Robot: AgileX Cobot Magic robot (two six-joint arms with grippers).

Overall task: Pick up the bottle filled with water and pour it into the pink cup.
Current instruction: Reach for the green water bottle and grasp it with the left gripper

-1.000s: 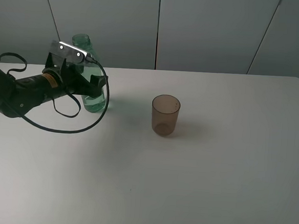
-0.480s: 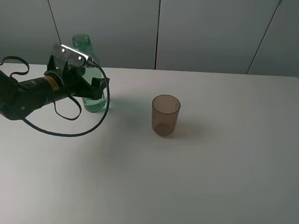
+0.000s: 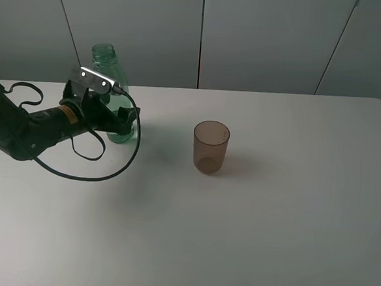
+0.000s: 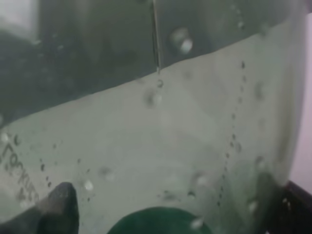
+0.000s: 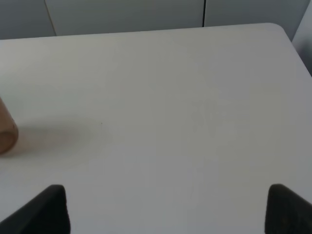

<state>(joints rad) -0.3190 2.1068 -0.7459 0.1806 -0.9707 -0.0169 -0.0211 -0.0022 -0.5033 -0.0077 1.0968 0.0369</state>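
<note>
Left hand (image 3: 123, 116) has sunk lower and pushed further in, spread wide astride the bottle (image 3: 105, 57), unclamped. Grasp looks imminent; pink cup (image 3: 210, 148) stands apart, right.

A wide white table (image 3: 288, 241) fills the foreground, matte and softly lit. Behind it stands a grey panelled wall (image 3: 270, 37) with thin dark seams (image 3: 201, 36).
</note>
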